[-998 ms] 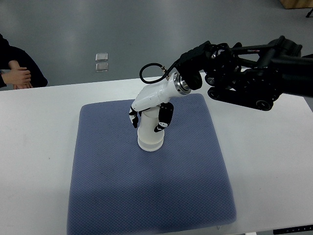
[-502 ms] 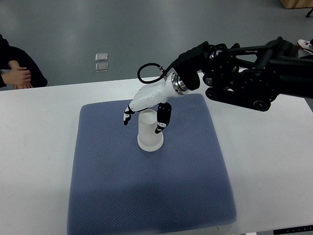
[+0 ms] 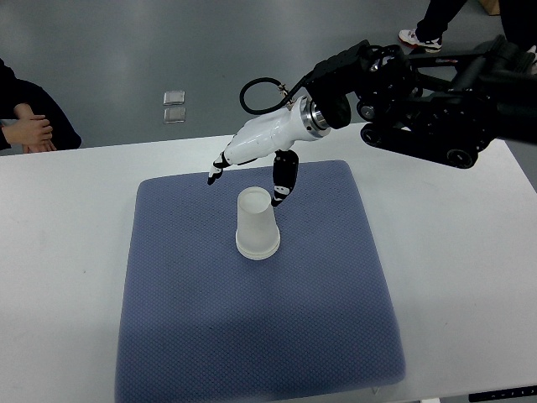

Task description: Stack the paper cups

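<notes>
No brand, label or writing could be read on anything in the top view. The paper cup (image 3: pixel 257 225), white and plain, stood upside down near the middle of the blue-grey mat (image 3: pixel 252 319), its closed base up and its wide rim down on the cloth, so that its long axis ran roughly vertical; whether it was a single cup or several nested together could not be told. The right hand (image 3: pixel 252 164), white with black fingertips, hung above and just behind the cup, clear of it, its arm (image 3: pixel 428 105) entering as a black jointed frame from the picture's right edge. Its fingers (image 3: pixel 216 168) were spread apart and held nothing: the long ones reached out toward the left, while the thumb (image 3: pixel 284 180) pointed downward close to the cup's upper right edge without plainly touching it. A black cable (image 3: pixel 256 91) looped over the wrist. The mat lay on a white desk (image 3: pixel 470 277) and covered much of its centre. At the left edge, beyond the desk, a person's clasped hands (image 3: pixel 29 130) and dark sleeve showed. On the grey floor behind the desk lay two small clear squares (image 3: pixel 174 105), and a person's shoe (image 3: pixel 415 38) appeared near the top.
</notes>
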